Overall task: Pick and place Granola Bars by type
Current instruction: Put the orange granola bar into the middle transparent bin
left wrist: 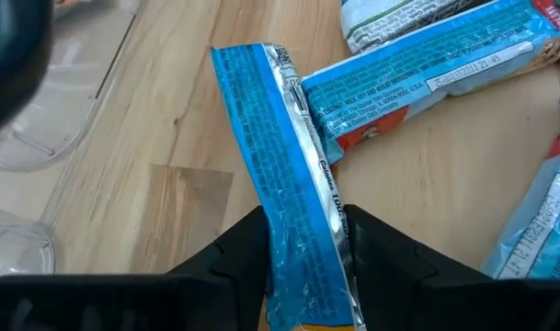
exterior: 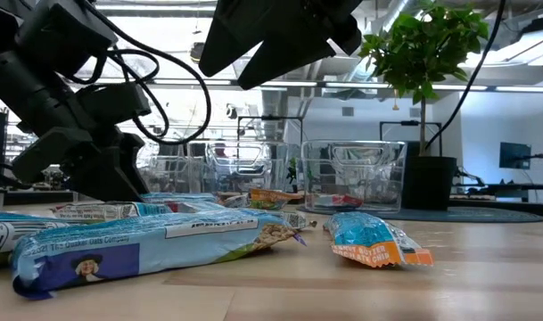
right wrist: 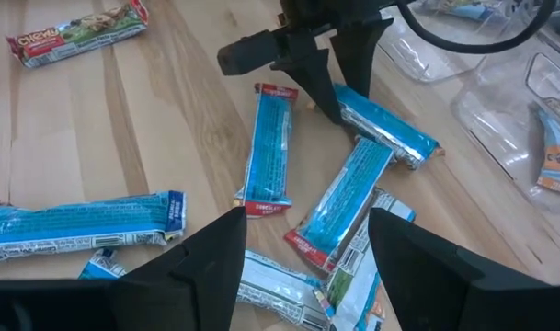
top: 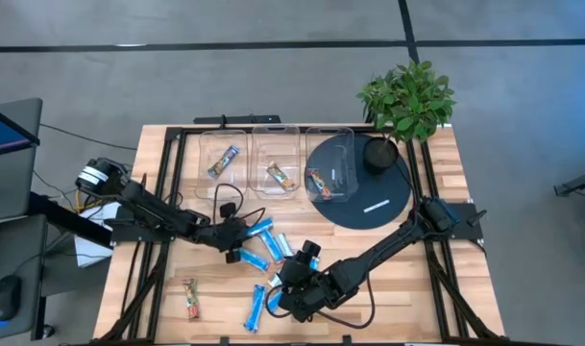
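Observation:
Several blue-wrapped granola bars (top: 273,252) lie scattered on the wooden table (top: 436,288). My left gripper (top: 236,235) reaches in from the left, shut on one blue bar (left wrist: 280,156), which lies flat on the wood. My right gripper (top: 296,276) hovers open above the scatter (right wrist: 302,267) and touches nothing. A red-and-green wrapped bar (top: 190,299) lies apart near the front left. Three clear bins (top: 276,135) stand at the far side with one bar in each. My left gripper pinches the blue bar by its two long edges (left wrist: 302,267) near one end, between its two fingers. The fingers (left wrist: 247,253) slant down from the table's left and lie across the bar. The bar lies flat on the table, its far end beside another blue bar (left wrist: 417,69).
A dark round mat (top: 369,197) with a potted plant (top: 407,96) sits at the far right, partly under the right bin (top: 345,144). Cables trail by the left arm (top: 225,197). Bare wood shows at the front right.

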